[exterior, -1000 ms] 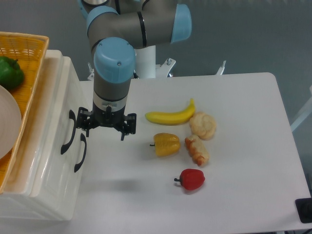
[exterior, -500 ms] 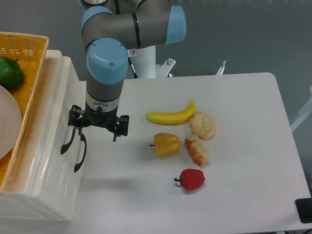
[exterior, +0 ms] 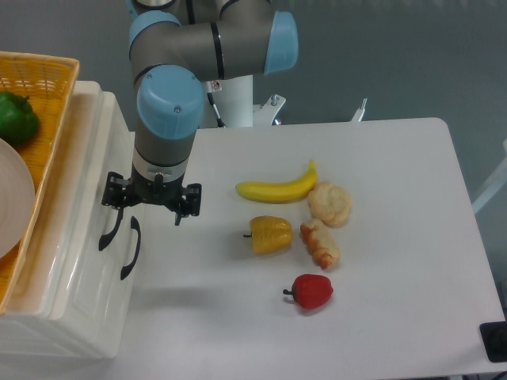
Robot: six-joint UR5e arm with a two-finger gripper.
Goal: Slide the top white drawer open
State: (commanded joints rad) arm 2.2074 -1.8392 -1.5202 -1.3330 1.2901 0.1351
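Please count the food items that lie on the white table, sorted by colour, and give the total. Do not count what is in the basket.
Yellow: 2, the banana and the yellow pepper
Red: 1, the red pepper
Light brown: 2, the round bun and the croissant
Total: 5

the gripper point(exterior: 150, 203) covers the upper end of the top drawer's handle point(exterior: 110, 228), so contact there cannot be judged, but the jaws stand open. the frame's left edge cuts the basket point(exterior: 49, 138), the plate point(exterior: 14, 198) and the green pepper point(exterior: 16, 117). the cabinet point(exterior: 75, 301) runs off the lower left. a black thing point(exterior: 495, 342) is clipped at lower right.
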